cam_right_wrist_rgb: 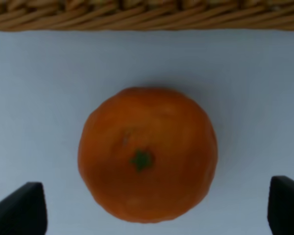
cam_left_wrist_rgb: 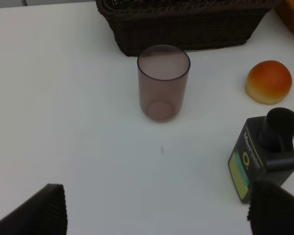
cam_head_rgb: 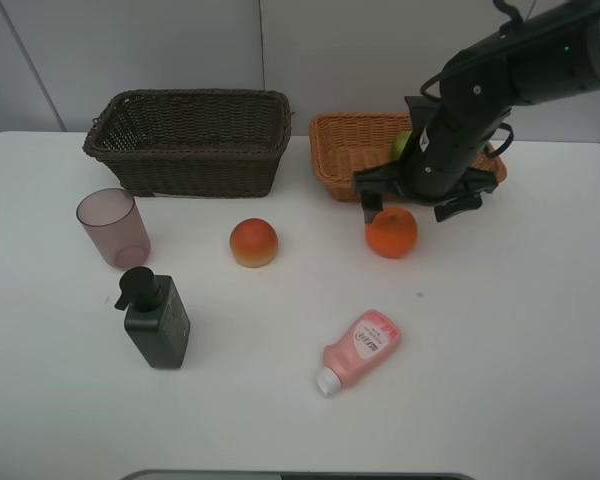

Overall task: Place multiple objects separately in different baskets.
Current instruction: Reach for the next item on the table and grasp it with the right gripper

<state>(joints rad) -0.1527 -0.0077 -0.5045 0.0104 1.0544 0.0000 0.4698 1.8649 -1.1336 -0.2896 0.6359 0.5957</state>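
My right gripper hangs open just above the orange, in front of the light basket. In the right wrist view the orange sits between the spread fingertips, stem up, untouched. A green fruit lies in the light basket, half hidden by the arm. The dark basket stands at the back left. On the table are the peach-like fruit, pinkish cup, black pump bottle and pink tube. My left gripper is open, short of the cup.
The left wrist view also shows the pump bottle, the peach-like fruit and the dark basket's wall. The white table ends at a near edge at the bottom of the exterior view. The left arm is outside the exterior view.
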